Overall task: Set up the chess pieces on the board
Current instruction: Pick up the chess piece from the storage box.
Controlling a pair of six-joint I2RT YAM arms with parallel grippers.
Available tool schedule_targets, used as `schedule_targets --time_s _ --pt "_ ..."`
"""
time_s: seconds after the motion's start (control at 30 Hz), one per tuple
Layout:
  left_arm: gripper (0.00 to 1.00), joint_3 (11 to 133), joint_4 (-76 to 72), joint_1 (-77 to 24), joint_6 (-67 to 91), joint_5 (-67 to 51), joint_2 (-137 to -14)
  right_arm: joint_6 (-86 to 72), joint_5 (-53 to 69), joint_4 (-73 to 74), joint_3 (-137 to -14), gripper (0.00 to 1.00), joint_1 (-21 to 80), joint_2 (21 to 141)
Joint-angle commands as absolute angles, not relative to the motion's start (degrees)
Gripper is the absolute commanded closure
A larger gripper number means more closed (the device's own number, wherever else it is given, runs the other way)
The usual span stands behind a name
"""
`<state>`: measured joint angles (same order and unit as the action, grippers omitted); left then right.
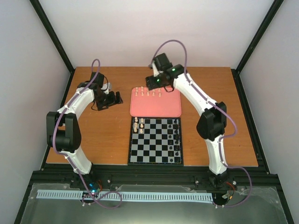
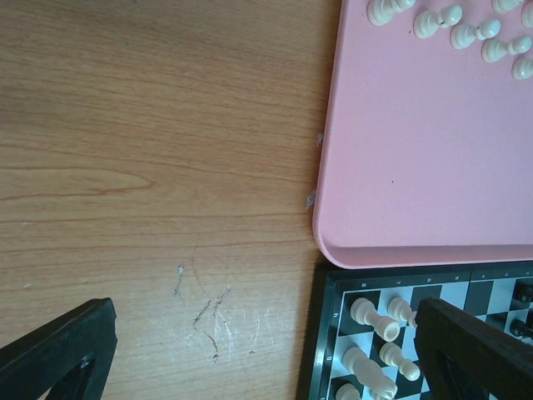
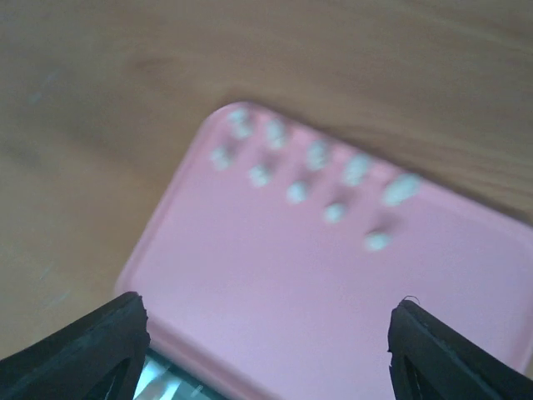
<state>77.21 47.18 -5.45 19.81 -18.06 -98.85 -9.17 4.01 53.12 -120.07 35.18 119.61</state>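
**Pale chess pieces (image 3: 316, 154) mostly on the tray (image 3: 250, 283); both grippers spread wide**

Most of the pale chess pieces sit in two loose rows just ahead of the right gripper (image 3: 266, 333), on the far part of the pink tray beneath it. The right wrist view is blurred. That gripper's fingers (image 3: 75, 350) stand wide apart with nothing between them. The left gripper (image 2: 265, 333) hovers over the wooden table (image 2: 150, 167), with the tray just off to one side. Its fingers (image 2: 58, 350) are also wide apart and hold nothing. A few pale pieces are on the board (image 2: 329, 333), close by the finger nearer the tray, at the board's corner next to the tray's edge. The black pieces (image 1: 176, 135) line the side of the board away from the left gripper.
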Motion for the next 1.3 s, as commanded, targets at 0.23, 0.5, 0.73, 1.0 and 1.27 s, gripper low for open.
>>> schedule_targets --time_s 0.23,0.5,0.73,1.0,1.27 --pt "0.0 80.7 47.5 -5.0 19.4 -17.5 -99.3 -9.9 7.9 54.9 -139.7 0.33 22.7 139.6" --pt "0.0 81.4 47.6 -5.0 19.0 -16.5 -100.2 -7.9 10.9 50.9 -140.3 0.4 22.3 143.9" --pt "0.0 81.6 47.3 -5.0 19.0 -16.8 -101.5 -9.0 11.1 49.2 -140.7 0.41 22.3 146.0" --pt "0.0 81.4 47.0 -5.0 19.1 -17.1 -102.0 -9.3 9.8 48.5 -143.2 0.42 22.3 148.8" --pt "0.0 81.5 47.0 -4.9 19.2 -17.1 -102.5 -9.3 8.3 48.2 -143.3 0.43 22.3 150.2"
